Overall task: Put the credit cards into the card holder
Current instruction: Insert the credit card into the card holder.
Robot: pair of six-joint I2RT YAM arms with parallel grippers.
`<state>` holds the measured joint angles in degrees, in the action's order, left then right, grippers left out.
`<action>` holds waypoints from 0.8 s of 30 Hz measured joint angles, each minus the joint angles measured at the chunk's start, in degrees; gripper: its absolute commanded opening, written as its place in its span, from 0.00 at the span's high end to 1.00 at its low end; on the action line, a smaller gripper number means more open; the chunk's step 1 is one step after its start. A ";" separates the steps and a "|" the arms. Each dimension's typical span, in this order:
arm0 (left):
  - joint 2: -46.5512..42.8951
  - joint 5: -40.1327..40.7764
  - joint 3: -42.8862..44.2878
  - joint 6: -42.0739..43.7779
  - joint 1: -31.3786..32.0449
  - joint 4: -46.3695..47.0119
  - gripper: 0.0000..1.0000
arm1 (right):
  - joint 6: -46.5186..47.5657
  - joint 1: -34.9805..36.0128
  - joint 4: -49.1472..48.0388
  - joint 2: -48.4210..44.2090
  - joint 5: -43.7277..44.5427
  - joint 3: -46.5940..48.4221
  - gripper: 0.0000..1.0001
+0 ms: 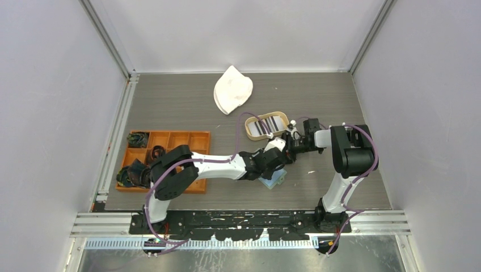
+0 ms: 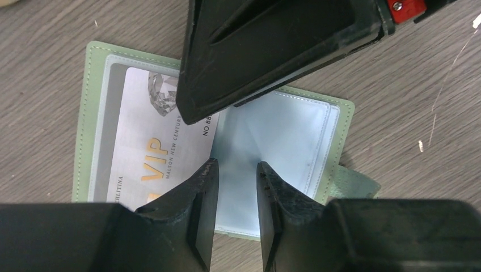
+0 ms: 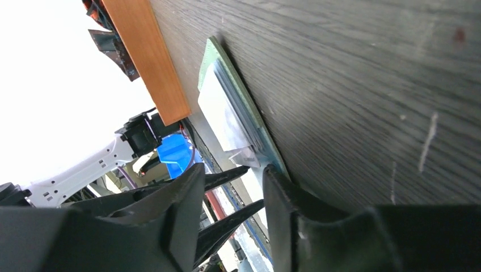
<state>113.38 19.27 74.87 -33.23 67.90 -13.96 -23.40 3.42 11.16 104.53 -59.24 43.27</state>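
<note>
The sage-green card holder [image 2: 289, 130] lies open and flat on the table, small in the top view [image 1: 274, 181] and edge-on in the right wrist view [image 3: 238, 107]. A white credit card [image 2: 147, 141] printed "VIP" sits in its left clear pocket. More striped credit cards [image 1: 268, 124] lie in the oval wooden tray. My left gripper [image 2: 237, 164] hovers open over the holder's middle with nothing between its fingers. My right gripper [image 3: 233, 170] is open too, at the holder's edge, and one of its fingers [image 2: 272, 51] covers the holder's far side.
The oval tan tray [image 1: 253, 135] stands just behind the two grippers. An orange compartmented tray [image 1: 170, 134] with dark items is at the left. A white folded object [image 1: 232, 89] lies at the back. The holder's snap tab [image 2: 354, 184] sticks out to the right.
</note>
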 measured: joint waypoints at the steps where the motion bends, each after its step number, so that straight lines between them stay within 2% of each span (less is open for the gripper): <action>1: 0.00 0.35 0.00 0.55 0.00 -0.07 0.67 | 0.26 0.00 0.35 -0.02 -0.24 0.24 0.47; 8: -0.02 0.66 0.00 3.26 -0.02 0.09 0.67 | 3.82 0.00 3.69 -1.81 -0.13 1.66 0.43; 12: -1.66 -3.32 -2.64 5.46 -0.02 3.17 0.67 | 6.10 -0.07 5.90 -3.93 -0.04 2.10 0.42; 17: -10.58 -8.98 -13.22 7.02 -0.15 9.79 0.64 | 10.12 -0.59 9.57 -6.16 -0.46 3.91 0.42; 21: -16.70 -11.17 -17.31 6.71 -1.18 13.16 0.65 | 13.29 -0.94 12.31 -8.41 -0.63 4.44 0.43; 24: -19.80 -12.92 -20.31 5.35 -4.28 16.83 0.66 | 17.09 -0.98 15.85 -10.82 -0.61 5.53 0.47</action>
<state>93.58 6.35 54.57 -27.88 63.61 2.87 -6.31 2.44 27.00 93.71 -59.86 48.80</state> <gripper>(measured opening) 0.350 0.565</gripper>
